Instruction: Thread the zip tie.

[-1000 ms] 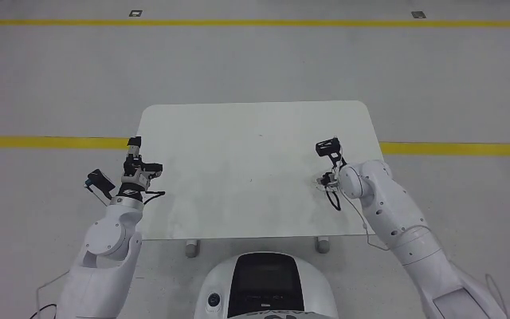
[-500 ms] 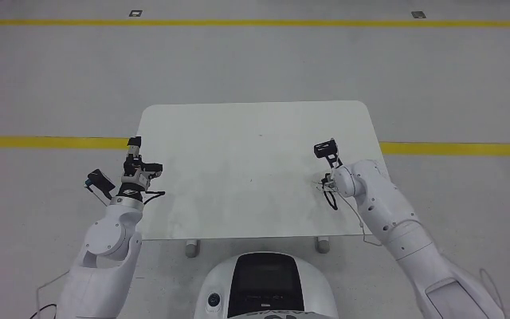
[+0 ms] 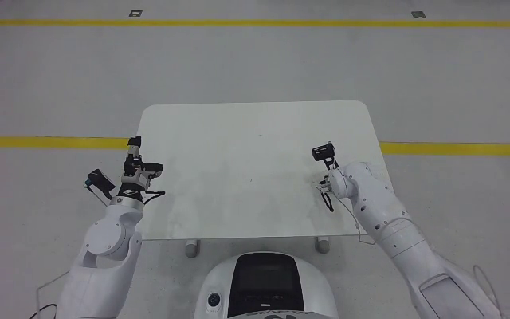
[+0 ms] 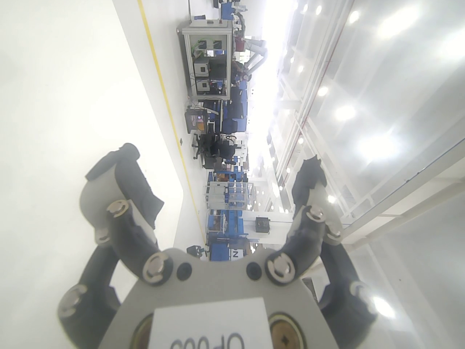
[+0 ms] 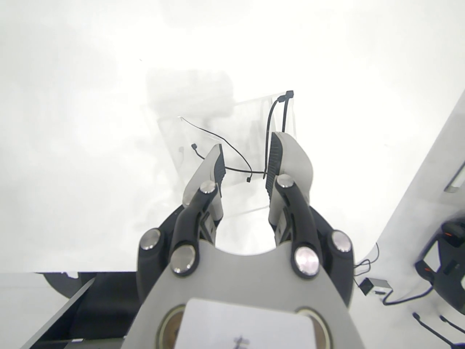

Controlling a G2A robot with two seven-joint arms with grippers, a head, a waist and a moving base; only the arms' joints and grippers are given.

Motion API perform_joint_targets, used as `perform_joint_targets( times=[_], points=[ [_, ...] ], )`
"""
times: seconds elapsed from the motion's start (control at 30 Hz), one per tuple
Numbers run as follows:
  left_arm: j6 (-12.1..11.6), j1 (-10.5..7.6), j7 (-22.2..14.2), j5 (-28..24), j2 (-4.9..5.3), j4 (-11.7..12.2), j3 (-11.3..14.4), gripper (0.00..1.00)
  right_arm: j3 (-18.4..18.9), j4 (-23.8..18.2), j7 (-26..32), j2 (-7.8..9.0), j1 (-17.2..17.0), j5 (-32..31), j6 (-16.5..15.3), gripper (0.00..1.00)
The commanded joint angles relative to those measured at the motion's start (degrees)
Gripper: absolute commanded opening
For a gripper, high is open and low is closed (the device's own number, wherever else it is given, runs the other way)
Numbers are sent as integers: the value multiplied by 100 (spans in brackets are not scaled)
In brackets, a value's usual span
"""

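Several thin black zip ties lie on a clear plastic sheet (image 5: 250,114) on the white table (image 3: 239,159), near its right side. One looped zip tie (image 5: 270,117) has its head at the sheet's far corner. A thinner zip tie (image 5: 232,148) curves across the sheet, and its strap passes between the fingers of my right gripper (image 5: 247,140). That gripper is open and hovers just over the sheet, seen from above as the right gripper (image 3: 321,185). My left gripper (image 4: 218,161) is open and holds nothing. From above, the left gripper (image 3: 140,158) sits raised at the table's left edge.
The table's right edge (image 5: 417,190) runs close beside the right gripper. Below it on the floor lie cables and a small grey box (image 5: 376,285). The middle and back of the table are bare white surface.
The right arm has shifted a little to the left and nearer over the zip ties. The left arm has not moved.
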Motion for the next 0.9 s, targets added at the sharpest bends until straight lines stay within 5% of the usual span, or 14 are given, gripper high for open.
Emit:
perform_joint_targets(
  times=[0.0,0.87],
  points=[
    [0,0,0,0,0,0,0,100,0,25,-4,-12,0,-20,9,26],
    [0,0,0,0,0,0,0,100,87,305,-52,-140,24,-201,-134,24]
  ],
)
